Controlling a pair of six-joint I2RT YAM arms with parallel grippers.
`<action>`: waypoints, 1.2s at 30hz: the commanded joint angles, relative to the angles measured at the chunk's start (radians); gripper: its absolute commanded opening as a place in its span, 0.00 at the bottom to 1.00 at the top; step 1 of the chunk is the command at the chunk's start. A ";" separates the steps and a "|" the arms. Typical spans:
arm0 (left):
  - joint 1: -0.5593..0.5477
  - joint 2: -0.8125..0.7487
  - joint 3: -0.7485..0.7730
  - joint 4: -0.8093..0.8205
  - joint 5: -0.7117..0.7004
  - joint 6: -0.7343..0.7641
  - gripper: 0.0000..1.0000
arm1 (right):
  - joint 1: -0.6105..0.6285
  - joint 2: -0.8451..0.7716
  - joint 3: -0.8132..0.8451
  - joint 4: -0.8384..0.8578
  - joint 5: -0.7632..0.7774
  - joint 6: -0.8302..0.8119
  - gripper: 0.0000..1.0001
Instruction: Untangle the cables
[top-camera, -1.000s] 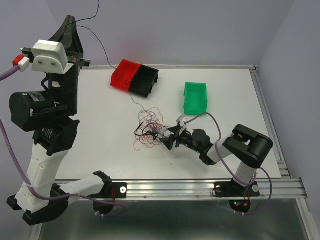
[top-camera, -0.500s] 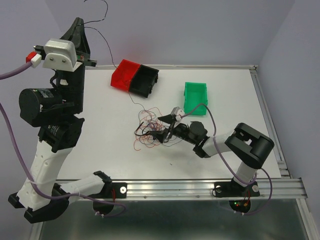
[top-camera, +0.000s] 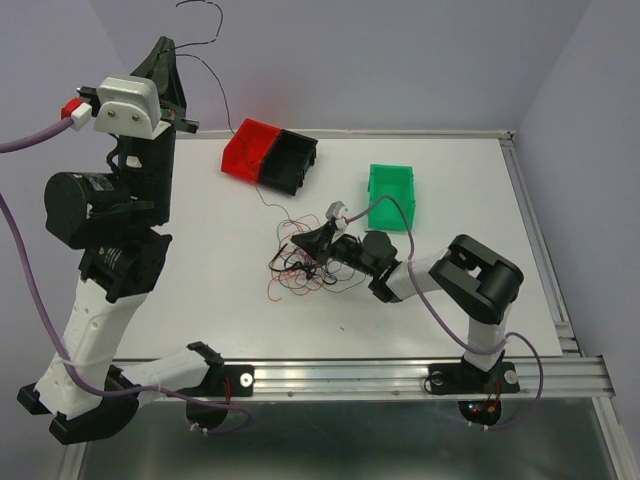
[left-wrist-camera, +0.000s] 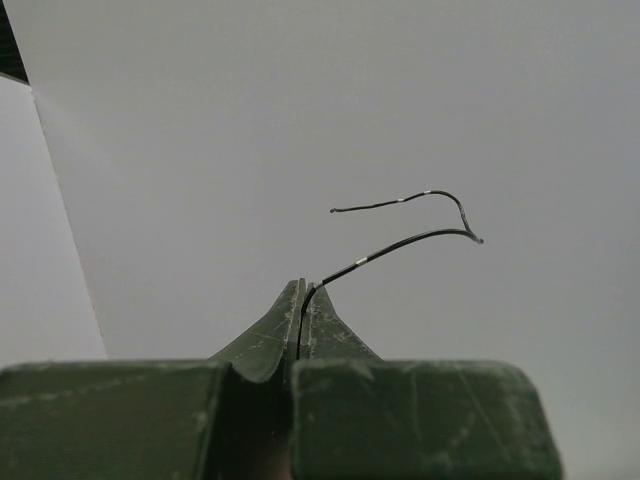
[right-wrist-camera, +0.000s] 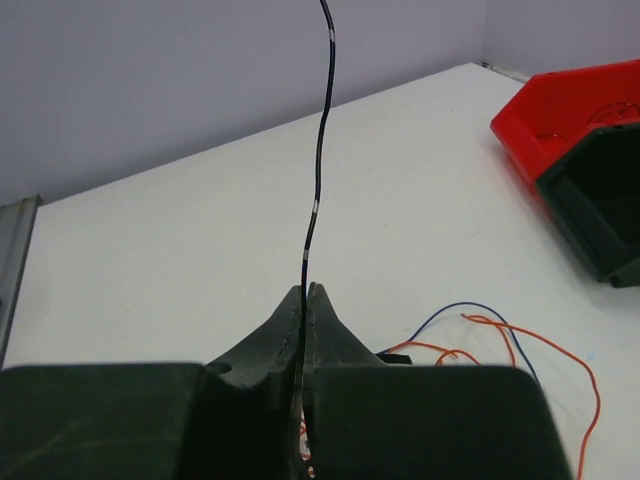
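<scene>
Right arm (top-camera: 440, 275) has swung toward the left of the top view since a second ago, carrying the right jaws from the lower right edge of the tangle to its upper right edge; left arm (top-camera: 110, 210) has shifted slightly rightward and stands raised at the upper left of the frame.

Left jaws: pressed together on a black strand (left-wrist-camera: 400, 248); it leaves the tips and curls back to a free end in the middle of the left wrist view; in the top view the black strand (top-camera: 212, 88) drops from the jaws toward the red bin (top-camera: 250, 148).

Right jaws: pressed together on a black strand rising straight up the right wrist view; whether it is the same strand cannot be told.

Cables (top-camera: 300, 265): a tangle of red, orange and black loops on the table (top-camera: 200, 230) at the centre of the top view; the right jaws are at its upper right edge. An orange strand (right-wrist-camera: 545, 345) and a blue strand (right-wrist-camera: 450, 312) lie on the table at the lower right of the right wrist view.

Red bin and black bin (top-camera: 295, 160) sit side by side, touching, above the tangle; green bin (top-camera: 390, 195) stands to the right of the tangle, apart from it.
</scene>
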 joint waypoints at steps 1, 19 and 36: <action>-0.002 -0.029 -0.015 0.030 -0.002 0.001 0.00 | 0.008 -0.058 0.049 0.149 -0.049 0.049 0.01; 0.048 -0.123 -0.736 0.095 0.594 -0.141 0.00 | 0.007 -0.554 -0.009 -0.102 0.031 0.032 0.01; 0.139 -0.077 -0.986 0.385 1.068 -0.324 0.03 | 0.009 -0.631 -0.145 -0.094 0.131 0.049 0.00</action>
